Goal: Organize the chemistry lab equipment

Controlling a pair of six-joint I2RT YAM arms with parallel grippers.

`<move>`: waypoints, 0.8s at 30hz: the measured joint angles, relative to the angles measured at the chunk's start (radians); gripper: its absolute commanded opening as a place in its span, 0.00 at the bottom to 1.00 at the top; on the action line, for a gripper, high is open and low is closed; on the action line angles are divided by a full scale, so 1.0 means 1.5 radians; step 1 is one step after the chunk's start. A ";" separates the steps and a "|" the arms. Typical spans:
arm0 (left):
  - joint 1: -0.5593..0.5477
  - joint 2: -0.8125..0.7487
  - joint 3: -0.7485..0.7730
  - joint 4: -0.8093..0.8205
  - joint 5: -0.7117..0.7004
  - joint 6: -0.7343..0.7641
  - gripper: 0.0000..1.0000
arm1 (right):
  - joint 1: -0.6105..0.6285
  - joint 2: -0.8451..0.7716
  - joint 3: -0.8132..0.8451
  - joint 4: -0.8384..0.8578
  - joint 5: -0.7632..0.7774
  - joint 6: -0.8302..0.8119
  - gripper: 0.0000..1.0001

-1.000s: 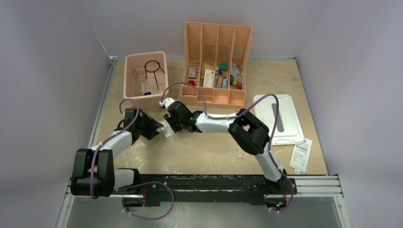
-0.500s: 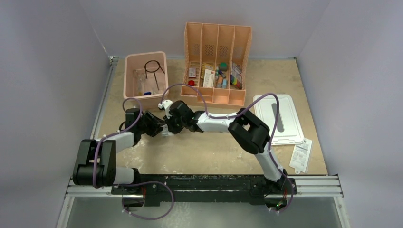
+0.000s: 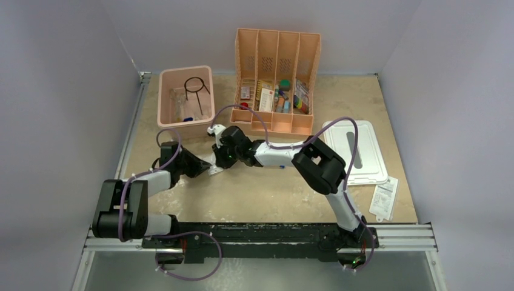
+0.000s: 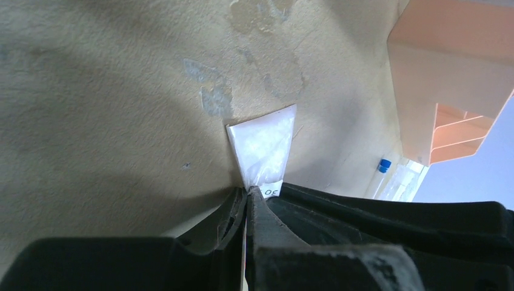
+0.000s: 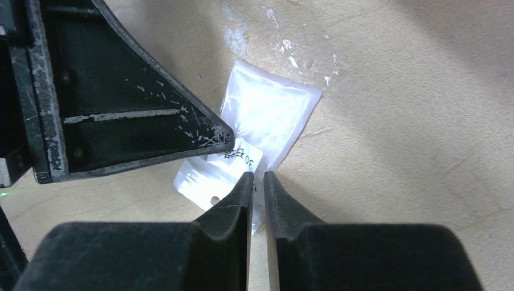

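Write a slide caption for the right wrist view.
Left gripper pinches the clear packet; right gripper is just over it.

walls (image 3: 73, 91): plain pale grey | table (image 3: 273, 194): beige, mottled, scuffed | light: soft, even

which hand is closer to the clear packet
Neither left nor right: both are at it. The left hand is shut on the labelled end of the clear packet; the right hand is just over the same end from the other side.
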 measured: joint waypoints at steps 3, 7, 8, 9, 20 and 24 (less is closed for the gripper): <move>0.000 -0.012 0.004 -0.028 -0.003 0.012 0.00 | -0.005 -0.002 -0.002 0.000 -0.005 0.010 0.21; -0.001 -0.038 0.034 -0.117 -0.017 0.043 0.00 | -0.026 -0.023 -0.010 -0.029 -0.019 0.023 0.43; -0.001 -0.047 0.045 -0.142 -0.021 0.052 0.00 | -0.035 -0.035 -0.015 -0.039 -0.022 0.026 0.46; -0.002 -0.058 0.058 -0.169 -0.027 0.063 0.00 | -0.047 -0.053 -0.023 -0.049 -0.025 0.027 0.49; -0.002 -0.131 0.274 -0.364 -0.001 0.224 0.00 | -0.117 -0.317 -0.035 -0.104 -0.016 0.021 0.56; -0.002 -0.129 0.357 -0.401 0.022 0.277 0.00 | -0.117 -0.337 -0.035 -0.107 0.004 0.021 0.56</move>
